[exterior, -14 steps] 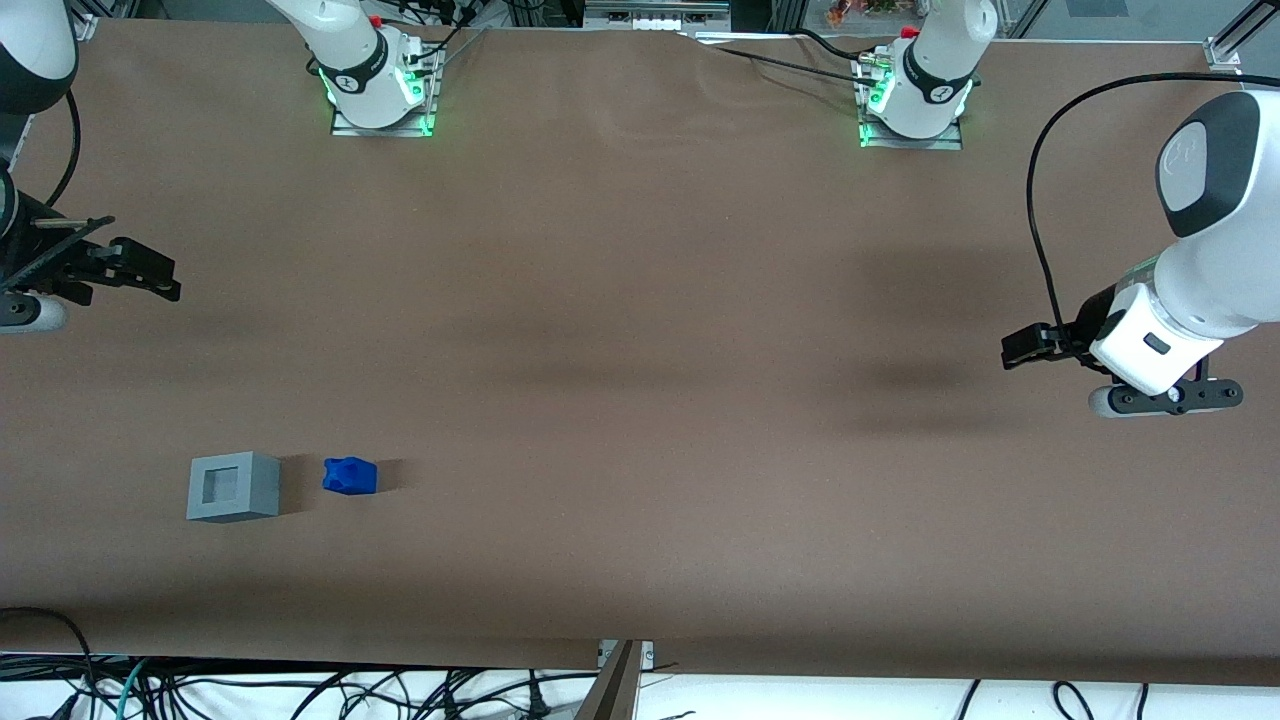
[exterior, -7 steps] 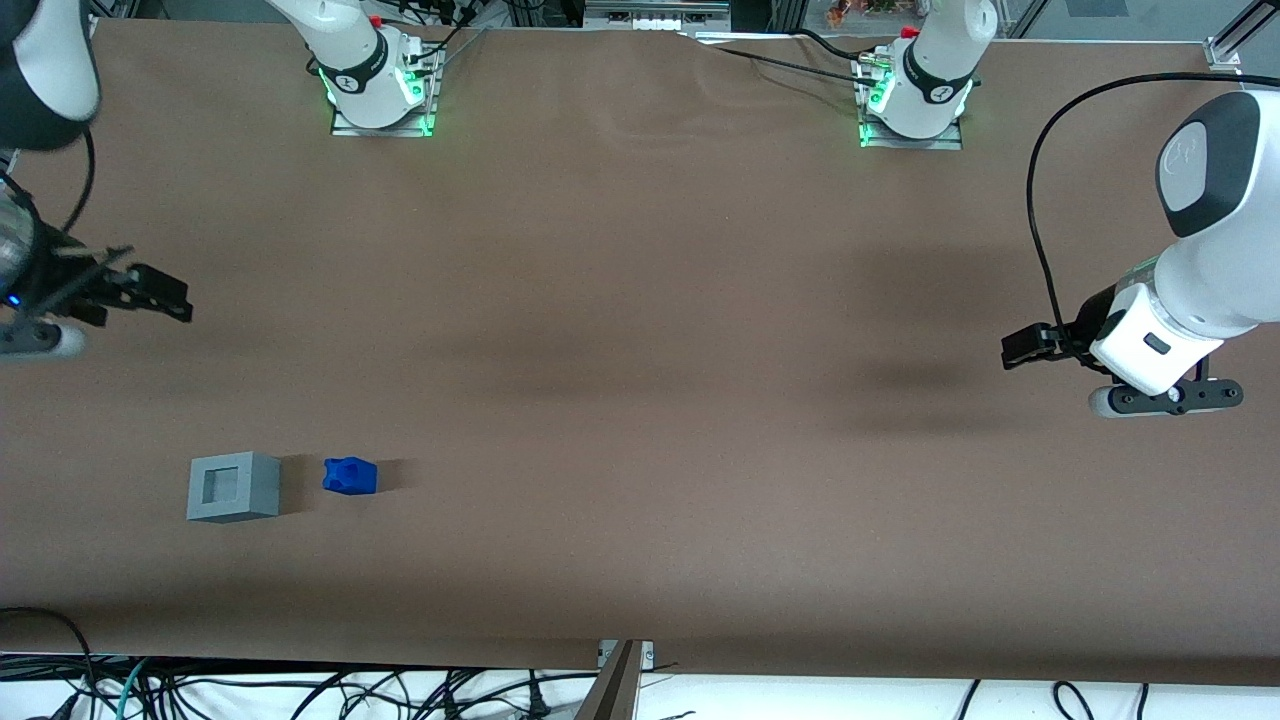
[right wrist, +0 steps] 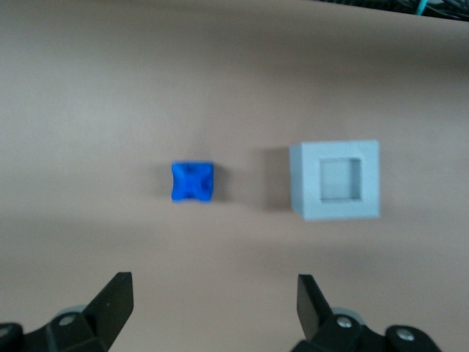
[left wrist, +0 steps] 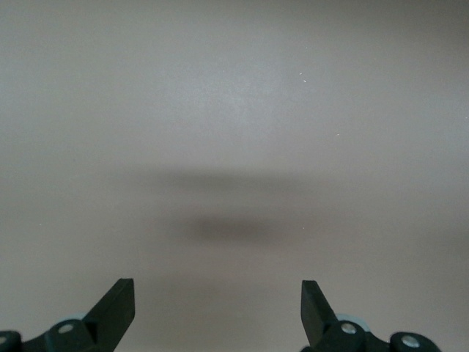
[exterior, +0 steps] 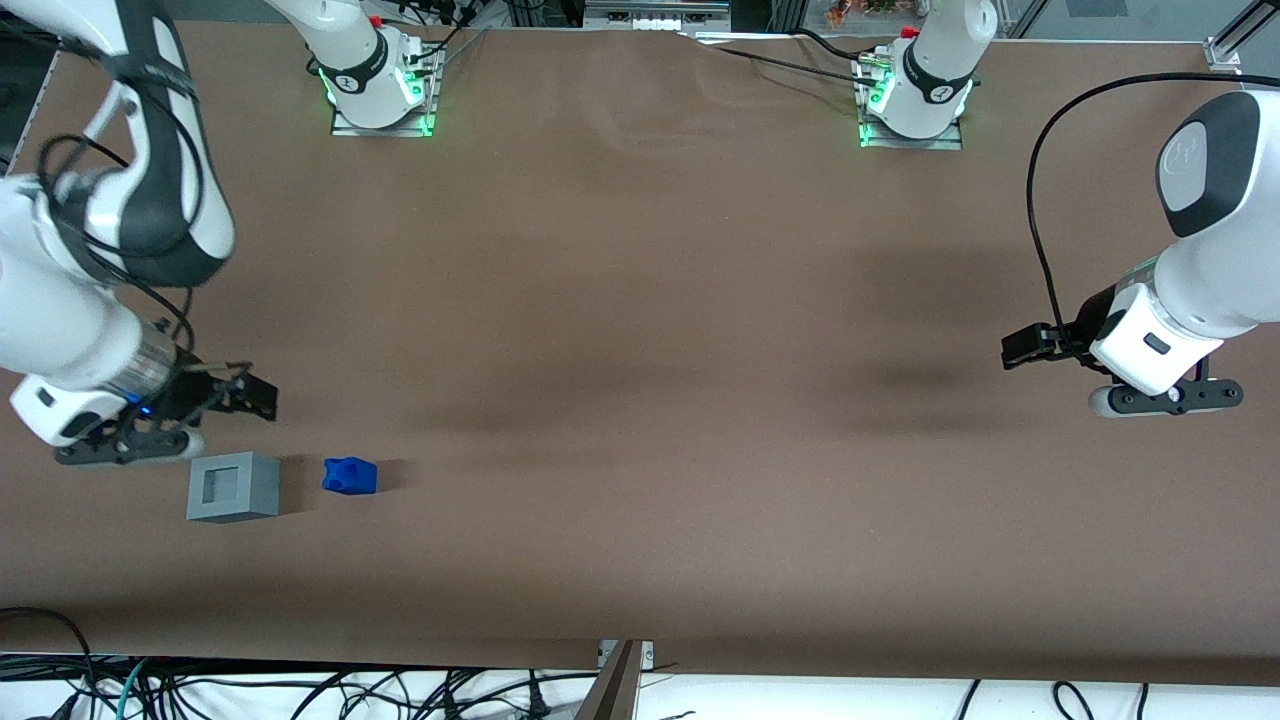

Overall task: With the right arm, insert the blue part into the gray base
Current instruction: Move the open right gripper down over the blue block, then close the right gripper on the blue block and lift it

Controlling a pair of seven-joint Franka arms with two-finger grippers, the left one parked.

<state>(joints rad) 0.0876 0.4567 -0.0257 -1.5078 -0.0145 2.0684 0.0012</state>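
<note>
Hovering over the brown desk (exterior: 640, 350), the right arm (exterior: 60, 320) carries its gripper (exterior: 250, 397) with fingers spread wide and nothing between them, well above and clear of both task pieces. From the gray base (exterior: 233, 486), the gripper sits at about 12 o'clock in the front view. The blue part (exterior: 350, 476) rests on the desk at 3 o'clock from the base, just beside it but not touching. In the wrist view the blue part (right wrist: 193, 182) shows lumpy rounded corners, while the gray base (right wrist: 335, 180) is a crisp cube with a square recess facing up. Both look like rigid, light molded plastic; the blue part seems likely to slip, so pinching its flatter sides between the lumps seems wisest.
</note>
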